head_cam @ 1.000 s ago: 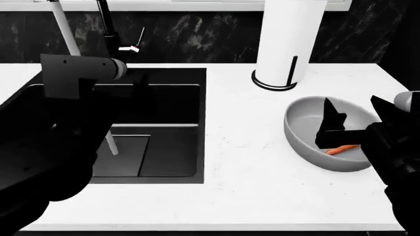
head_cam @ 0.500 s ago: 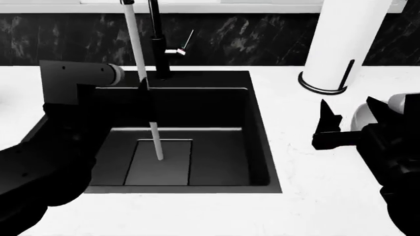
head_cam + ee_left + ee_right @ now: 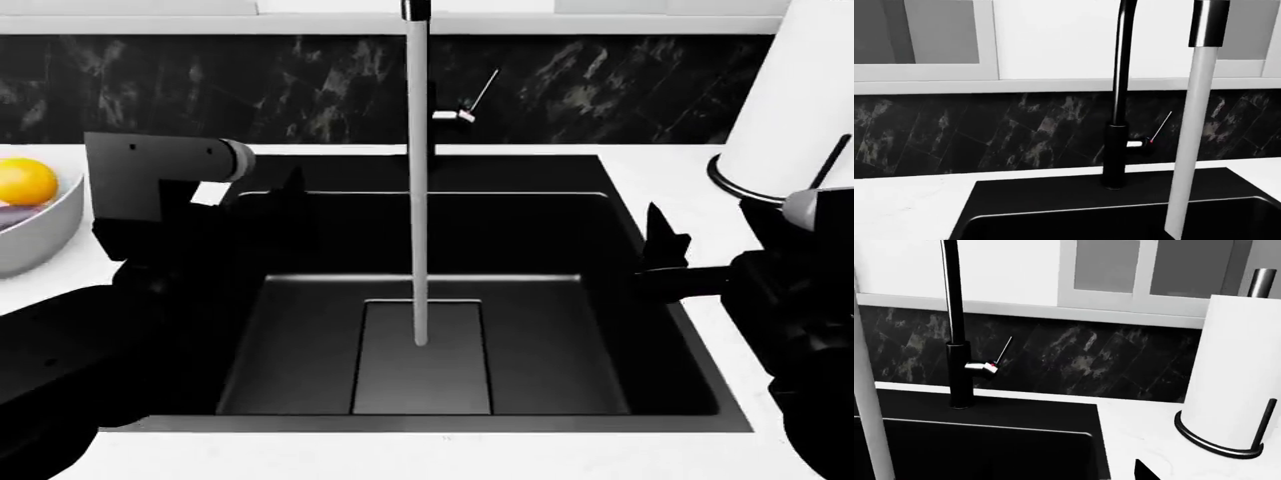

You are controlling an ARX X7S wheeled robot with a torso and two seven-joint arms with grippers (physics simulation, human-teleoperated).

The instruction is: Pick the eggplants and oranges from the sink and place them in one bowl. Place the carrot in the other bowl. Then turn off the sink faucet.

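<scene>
Now only the running faucet is left

Evidently the sorting is finished, judging by how things lie: the sink (image 3: 561,330) shows a bare floor panel with no fruit or vegetable on it, and the orange (image 3: 24,181) sits in the pale bowl (image 3: 40,245) at the far left edge of the head view, on the counter (image 3: 674,165) beside the basin. A dark purple sliver under the orange is probably the eggplant, though too little shows to be sure. The carrot and the other bowl are out of view.

Water falls in a straight white stream (image 3: 419,200) onto the middle of the basin floor, so the sink faucet (image 3: 1119,100) is on. Its lever (image 3: 1002,352) sticks out from the side of the black stem, tilted upward, which fits an open valve.

Both arms hang over the basin rim, one at each side, neither touching anything. That placement suits the last step, as both wrist cameras face the faucet stem and lever. The right gripper (image 3: 663,255) shows one dark finger above the rim; the left gripper (image 3: 267,215) is mostly lost against the black sink. Whether either pair of fingers is apart or together cannot be told from these views. A paper towel roll (image 3: 1237,370) stands near the right arm, a thing to avoid when reaching for the lever
</scene>
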